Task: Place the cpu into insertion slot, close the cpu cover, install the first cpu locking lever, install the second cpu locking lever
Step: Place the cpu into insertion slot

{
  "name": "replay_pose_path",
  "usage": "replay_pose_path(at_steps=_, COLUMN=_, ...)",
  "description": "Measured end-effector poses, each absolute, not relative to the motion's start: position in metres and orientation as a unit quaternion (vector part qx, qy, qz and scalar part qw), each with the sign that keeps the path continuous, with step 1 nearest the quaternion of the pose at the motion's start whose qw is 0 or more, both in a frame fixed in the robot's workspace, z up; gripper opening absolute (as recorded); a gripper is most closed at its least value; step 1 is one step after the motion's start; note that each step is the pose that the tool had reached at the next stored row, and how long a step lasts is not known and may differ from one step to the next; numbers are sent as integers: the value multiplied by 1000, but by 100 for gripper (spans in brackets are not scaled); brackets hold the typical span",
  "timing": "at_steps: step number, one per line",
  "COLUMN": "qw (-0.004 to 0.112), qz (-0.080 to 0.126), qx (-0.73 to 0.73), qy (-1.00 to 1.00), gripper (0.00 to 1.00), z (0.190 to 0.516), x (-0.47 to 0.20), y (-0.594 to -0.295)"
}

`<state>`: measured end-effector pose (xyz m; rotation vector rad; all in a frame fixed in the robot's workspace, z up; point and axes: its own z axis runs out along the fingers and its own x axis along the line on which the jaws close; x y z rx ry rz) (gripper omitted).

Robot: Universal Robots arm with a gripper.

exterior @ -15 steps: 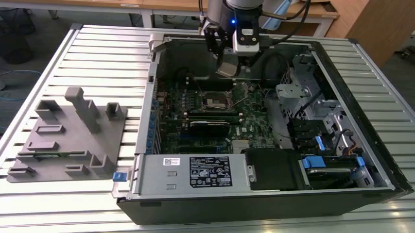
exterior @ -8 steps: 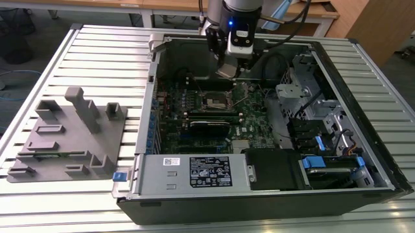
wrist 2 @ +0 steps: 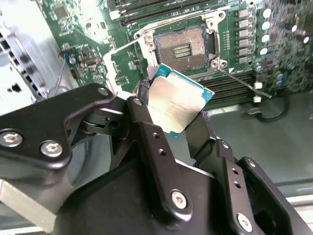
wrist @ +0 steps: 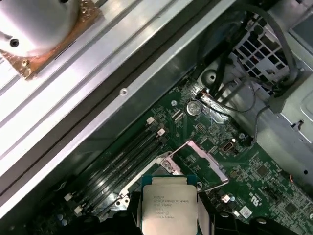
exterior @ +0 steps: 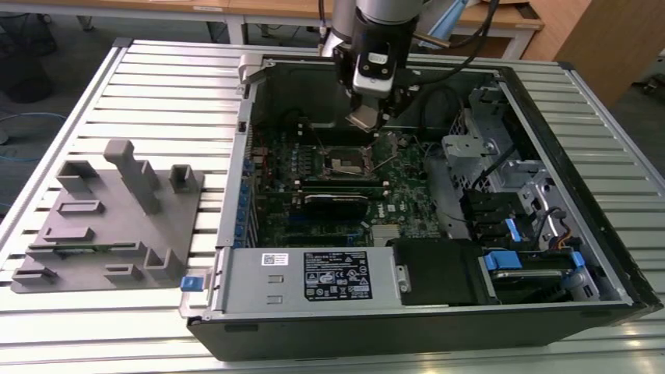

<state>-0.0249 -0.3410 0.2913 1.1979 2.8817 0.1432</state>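
Jaws pinch cpu, clear of insertion slot.

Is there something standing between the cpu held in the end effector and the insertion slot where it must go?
Nothing visible does. The end effector holds the cpu in the air. The insertion slot lies open and bare, and the cpu cover is swung up off it.

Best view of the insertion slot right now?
Second wrist view: the insertion slot lies open, contacts showing. The exterior view shows it small; in the first wrist view the held cpu mostly hides it.
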Motion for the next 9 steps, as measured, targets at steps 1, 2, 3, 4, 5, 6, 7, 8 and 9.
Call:
replay_pose_path(at_steps=1, qw=9, qz=46, qx=392, qy=919, gripper=54, z=290, x=-25, y=-341)
replay_pose_path(at_steps=2, qw=10, qz=46, qx=399, qy=916, gripper=54, z=290, x=-25, y=-341)
replay_pose_path(at_steps=3, qw=10, qz=46, qx=401, qy=915, gripper=54, z=290, x=-25, y=-341)
replay_pose_path(at_steps=4, qw=10, qz=46, qx=401, qy=915, gripper=54, z=290, x=-25, y=-341)
replay_pose_path(at_steps=5, qw=10, qz=46, qx=401, qy=915, gripper=54, z=290, x=-25, y=-341)
replay_pose_path(at_steps=6, qw=10, qz=46, qx=401, qy=915, gripper=54, z=290, x=-25, y=-341)
replay_pose_path(at_steps=7, qw=10, qz=46, qx=401, qy=915, gripper=54, z=290, x=-25, y=-341)
replay_pose_path(at_steps=8, qw=10, qz=46, qx=403, qy=914, gripper=54, z=289, x=-25, y=-341)
replay_pose_path(at_steps=9, qw=10, qz=46, qx=410, qy=911, gripper=54, z=289, x=-25, y=-341)
